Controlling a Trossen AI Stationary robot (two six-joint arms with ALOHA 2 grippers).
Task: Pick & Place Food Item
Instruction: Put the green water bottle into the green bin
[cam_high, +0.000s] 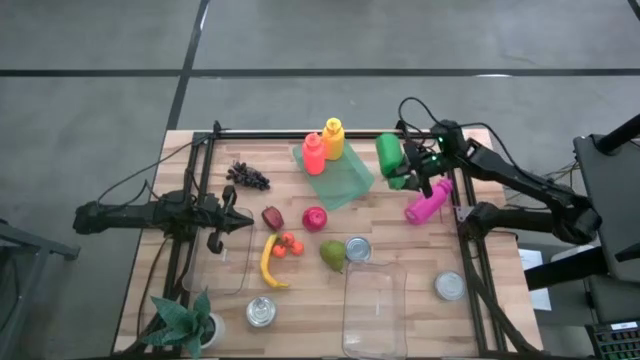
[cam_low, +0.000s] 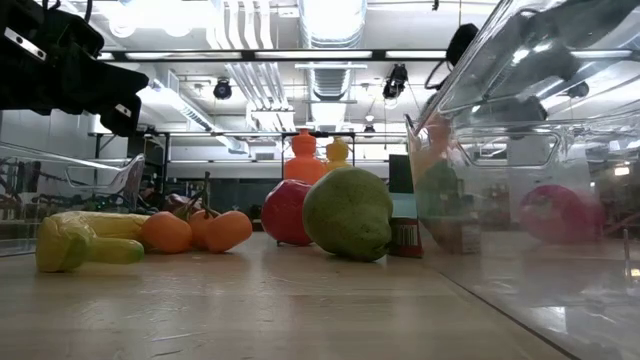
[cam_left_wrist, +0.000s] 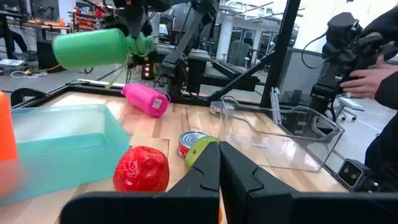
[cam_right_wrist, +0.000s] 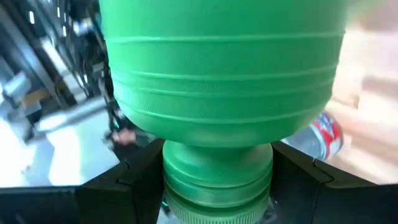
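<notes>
Right pincer (cam_high: 403, 166) is clamped on the neck of a green bottle (cam_high: 388, 152), which is held lifted off the worktop (cam_high: 400, 240), just beside the teal container (cam_high: 335, 175). Beyond that container, at its far edge, an orange bottle (cam_high: 314, 153) and a yellow bottle (cam_high: 333, 138) are seen. A pink bottle (cam_high: 428, 200) is laid on its side near the green bottle. Left pincer (cam_high: 240, 221) is pressed together with nothing in it, well apart from the teal container.
</notes>
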